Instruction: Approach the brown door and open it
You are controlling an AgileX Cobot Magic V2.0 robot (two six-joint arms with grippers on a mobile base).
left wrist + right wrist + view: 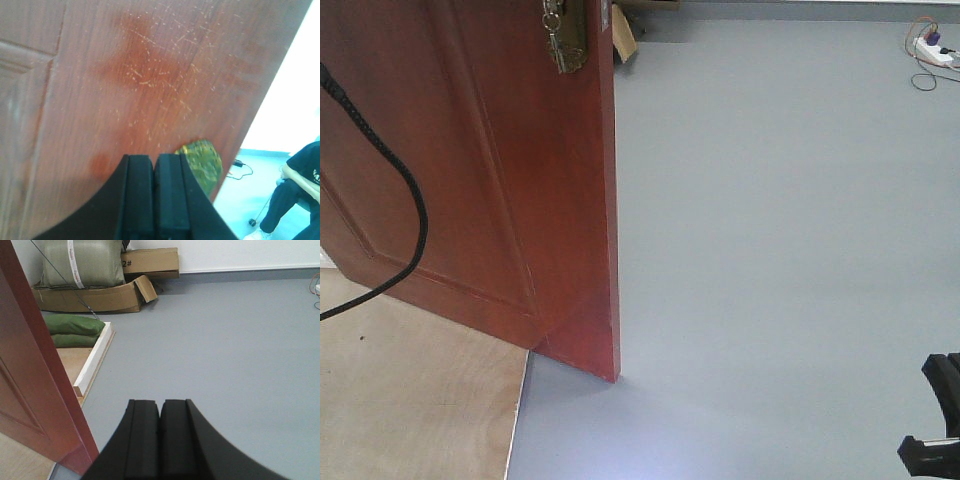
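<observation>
The brown door (490,170) stands partly swung open, its free edge running down the middle of the front view to the grey floor. A brass lock plate (566,38) with a hanging key sits near its top edge. In the left wrist view my left gripper (154,159) is shut and empty, close against the door face (140,75), with the brass plate (202,160) just to its right. My right gripper (160,404) is shut and empty, over the grey floor to the right of the door edge (45,370). Part of my right arm (938,420) shows at the bottom right.
A black cable (405,190) hangs across the door. Plywood flooring (410,400) lies at the bottom left. Cardboard boxes (115,285) and green sacks (75,325) stand beyond the door. A power strip (932,50) lies far right. A seated person (295,195) is past the door edge.
</observation>
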